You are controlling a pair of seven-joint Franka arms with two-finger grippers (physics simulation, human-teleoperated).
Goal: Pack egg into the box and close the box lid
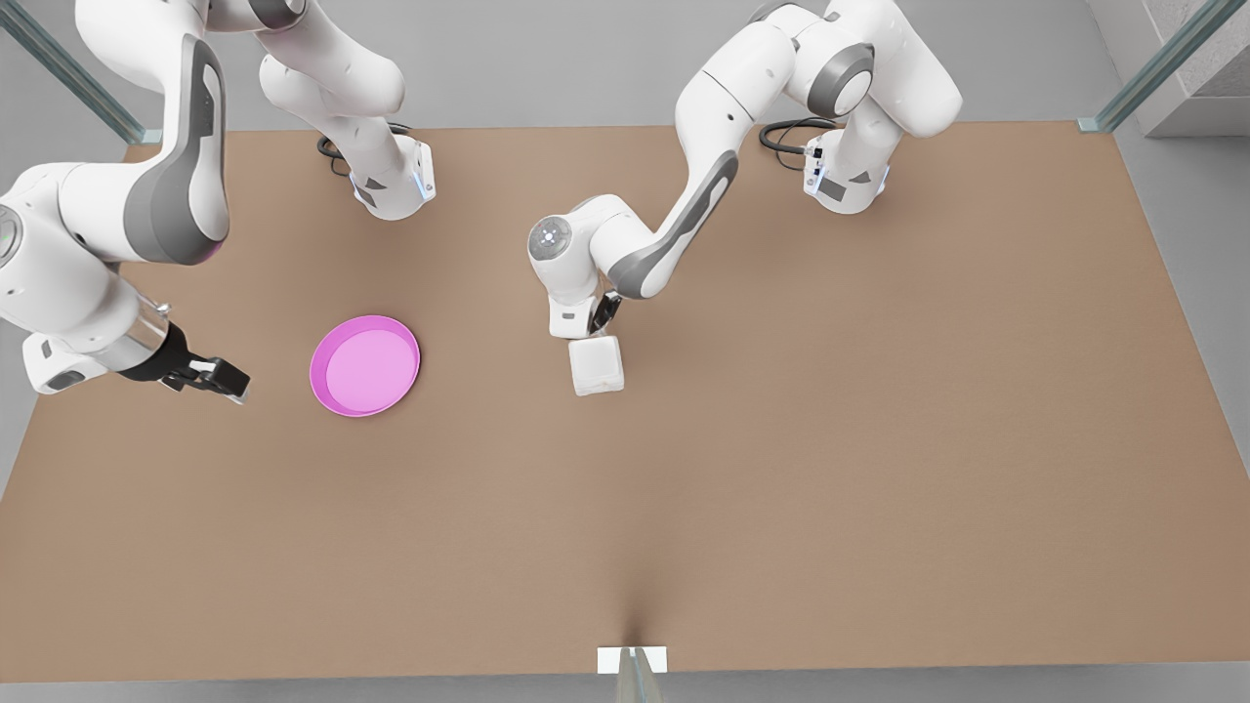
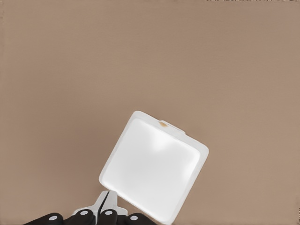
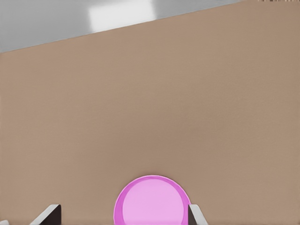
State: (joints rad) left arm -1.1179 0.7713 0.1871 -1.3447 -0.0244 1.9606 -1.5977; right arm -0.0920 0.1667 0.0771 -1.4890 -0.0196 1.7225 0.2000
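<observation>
Box, mid-table, lid down: left end effector pinched narrow at its edge, should press flat; right end effector spread wide, idle beside plate.

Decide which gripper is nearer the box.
Left. The left gripper sits at the closed box's edge; the right gripper waits beyond the pink plate.

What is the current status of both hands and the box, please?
Left hand shut, at edge of box. Right hand open, waiting beside pink plate. Box lid down. Nothing in the way.
</observation>
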